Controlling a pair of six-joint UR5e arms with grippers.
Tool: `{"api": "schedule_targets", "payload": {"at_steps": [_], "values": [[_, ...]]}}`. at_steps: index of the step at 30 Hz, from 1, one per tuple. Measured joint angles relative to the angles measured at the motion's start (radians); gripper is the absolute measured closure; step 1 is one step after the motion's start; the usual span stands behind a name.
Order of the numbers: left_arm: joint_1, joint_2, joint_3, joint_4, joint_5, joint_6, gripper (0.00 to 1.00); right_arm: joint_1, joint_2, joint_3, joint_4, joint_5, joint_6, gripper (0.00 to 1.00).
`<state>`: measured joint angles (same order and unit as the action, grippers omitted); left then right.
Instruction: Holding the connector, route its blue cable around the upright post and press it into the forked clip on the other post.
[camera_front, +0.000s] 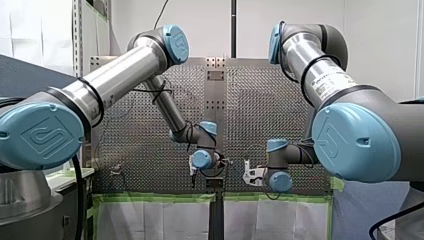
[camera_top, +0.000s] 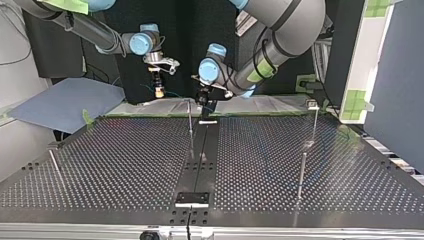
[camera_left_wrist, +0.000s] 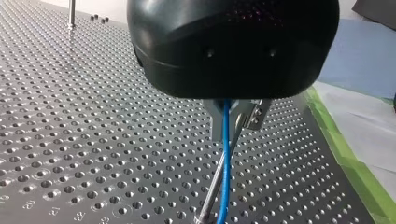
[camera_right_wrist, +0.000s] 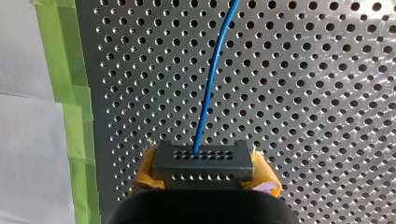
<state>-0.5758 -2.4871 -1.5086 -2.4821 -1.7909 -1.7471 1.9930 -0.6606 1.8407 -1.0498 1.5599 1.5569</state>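
Observation:
In the right wrist view my right gripper is shut with its yellow pads on a black connector. The blue cable leaves the connector's face and runs ahead over the perforated plate. In the left wrist view the blue cable passes between the metal fingers of my black left gripper, which is shut on it. A thin upright post stands right beside those fingers. In the top view my left gripper hangs just behind that post, and my right gripper holds the connector further to the view's left.
More thin posts stand on the plate in the top view: two at the right, the farther one with a small head, and one at the left. Green tape edges the plate. A blue sheet lies beyond it.

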Motion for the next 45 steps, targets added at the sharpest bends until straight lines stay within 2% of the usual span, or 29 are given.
{"api": "schedule_targets", "payload": {"at_steps": [10,22,30,45], "values": [[0.003,0.0,0.0,-0.032,0.003,-0.003,1.0,-0.002,0.0,-0.006,0.012,-0.005,-0.003,1.0],[0.007,0.0,0.008,-0.078,-0.014,-0.003,1.0,-0.002,0.0,-0.009,0.016,-0.012,-0.002,1.0],[0.01,0.0,0.041,-0.106,-0.002,-0.006,1.0,-0.005,0.0,-0.01,0.022,-0.012,-0.003,1.0],[0.019,0.0,0.061,-0.113,0.017,-0.011,1.0,-0.011,0.0,-0.013,0.027,-0.012,-0.002,1.0]]}}
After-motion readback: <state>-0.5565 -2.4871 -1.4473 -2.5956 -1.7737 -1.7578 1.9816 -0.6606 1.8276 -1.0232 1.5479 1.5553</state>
